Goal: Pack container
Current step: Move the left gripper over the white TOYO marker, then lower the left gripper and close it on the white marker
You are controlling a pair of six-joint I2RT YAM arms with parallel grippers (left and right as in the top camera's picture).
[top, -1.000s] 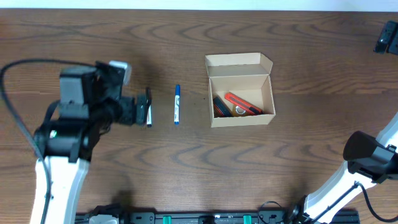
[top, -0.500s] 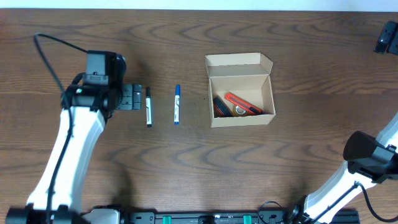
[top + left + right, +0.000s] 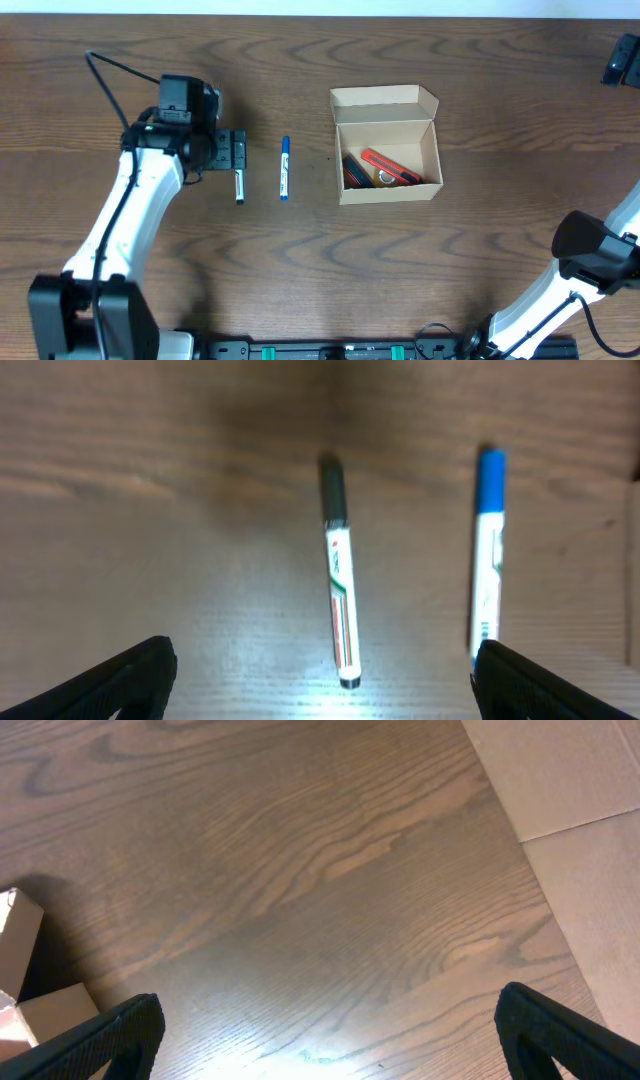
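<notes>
Overhead, the container (image 3: 390,193) is seen right of the table's (image 3: 450,270) middle, its flap lid folded back toward the far edge. A red marker (image 3: 388,168) and a darker item (image 3: 353,172) are lying slantwise inside it. Left of the container, well apart from it, a blue marker (image 3: 284,168) is laid flat, and a black marker (image 3: 239,187) lies parallel just beside that. The left gripper (image 3: 240,152) is held over the black marker's far end. From the left wrist, its fingers (image 3: 130,675) are spread wide, with the black marker (image 3: 338,600) between them and untouched, and the blue marker (image 3: 487,560) near the right finger. The right gripper (image 3: 330,1040) is likewise spread wide and nothing is gripped; bare wood lies under it, and a corner of the container (image 3: 30,990) is glimpsed at the left edge.
</notes>
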